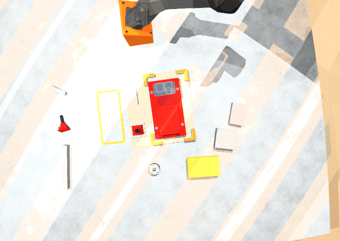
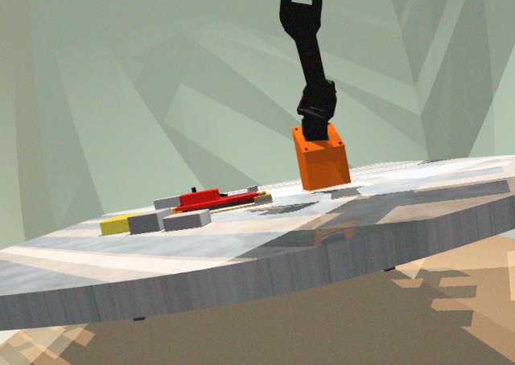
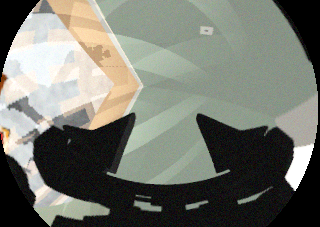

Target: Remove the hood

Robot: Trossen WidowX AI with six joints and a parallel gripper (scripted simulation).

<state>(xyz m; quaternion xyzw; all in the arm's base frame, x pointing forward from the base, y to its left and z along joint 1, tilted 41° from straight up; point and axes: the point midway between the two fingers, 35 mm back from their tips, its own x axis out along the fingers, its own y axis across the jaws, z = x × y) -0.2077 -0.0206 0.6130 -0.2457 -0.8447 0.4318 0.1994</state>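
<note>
The red toy car [image 1: 153, 114] [image 2: 232, 202] sits on a beige board between yellow corner brackets. A raised red block, seemingly the hood [image 1: 168, 119] [image 2: 199, 197], is on its lower half in the top view; a grey panel with drawn outlines is at the other end. The marked area, a yellow outline [image 1: 99, 118], lies on the table left of the board. My gripper [image 3: 166, 116] is open and empty in the wrist view, with its fingers wide apart. It is out of frame in the top and exterior views, away from the car.
A red piece with black knob [image 1: 137, 130] sits on the board. Around lie another red knobbed piece [image 1: 64, 128], a grey bar [image 1: 66, 167], a small white piece [image 1: 60, 91], a wheel [image 1: 154, 169], a yellow block [image 1: 203, 166] [image 2: 116, 224] and two pale blocks. The orange arm base [image 1: 138, 39] [image 2: 324, 168] stands behind.
</note>
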